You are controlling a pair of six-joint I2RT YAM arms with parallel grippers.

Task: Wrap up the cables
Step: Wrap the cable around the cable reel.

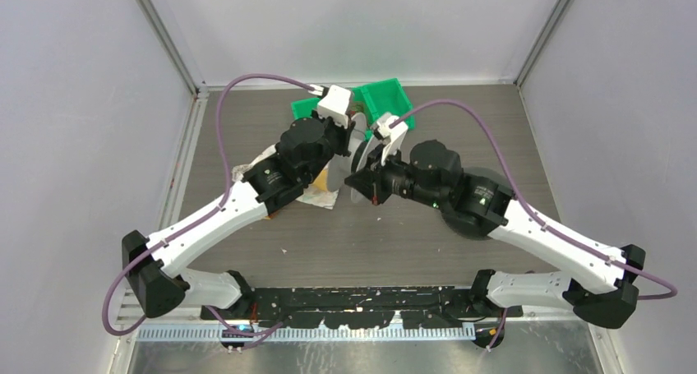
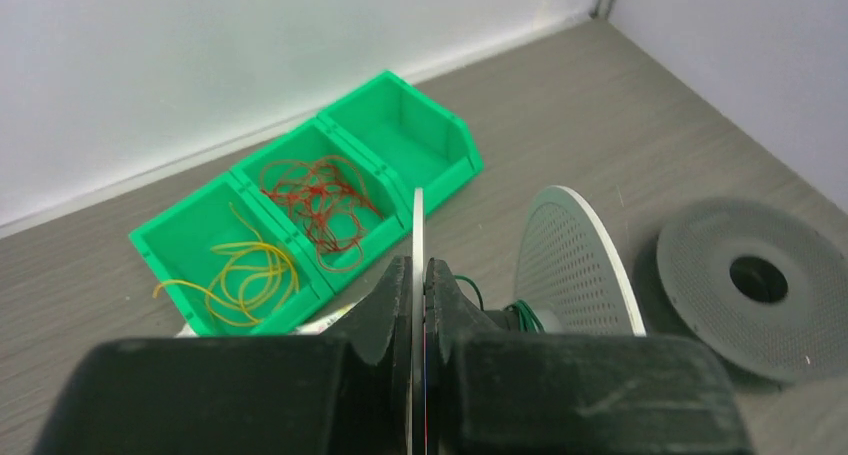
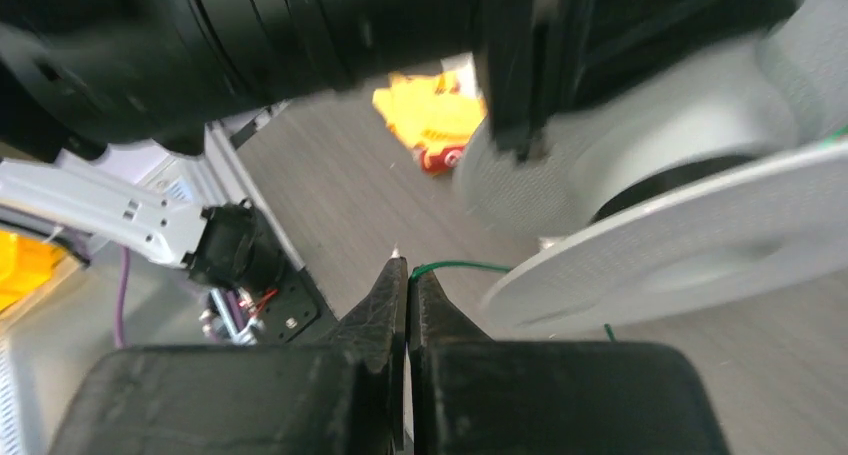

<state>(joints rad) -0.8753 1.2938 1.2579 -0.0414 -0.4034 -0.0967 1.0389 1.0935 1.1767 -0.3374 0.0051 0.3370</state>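
Left tool: the left tool (image 2: 418, 275) is squeezed tight on the thin near plate of a white spool (image 2: 575, 265). The plate sits right between its two fingers.
Spool: it stands on its edge. Its two round plates face sideways, so the rod through its middle lies flat, running from side to side in the left wrist view.
Right tool: the right tool (image 3: 406, 275) is pinched shut, and a thin green cable (image 3: 460, 266) comes out right at its tip. I think it is holding the loose end of that cable.
Green cable: from the right tool's tip it runs sideways, almost level, towards the spool. A few green loops already sit on the middle of the spool, between the plates.
Which way it lies: the spool is just beside the right tool, a bit above it and off to the side. The cable's long line points from the tip to the gap between the plates.
Nearer arm: the right tool has the cable, and the left tool only has the spool.
Next move, my guess: the cable has to go round the middle of the spool, so it must stay lined up with that gap.
Other cables: yellow cables (image 2: 245, 275) and red cables (image 2: 320, 200) lie in a green bin (image 2: 450, 175) further back, well apart from both tools.
Further out: a grey flat spool (image 2: 750, 275) lies on the desk (image 2: 600, 105).
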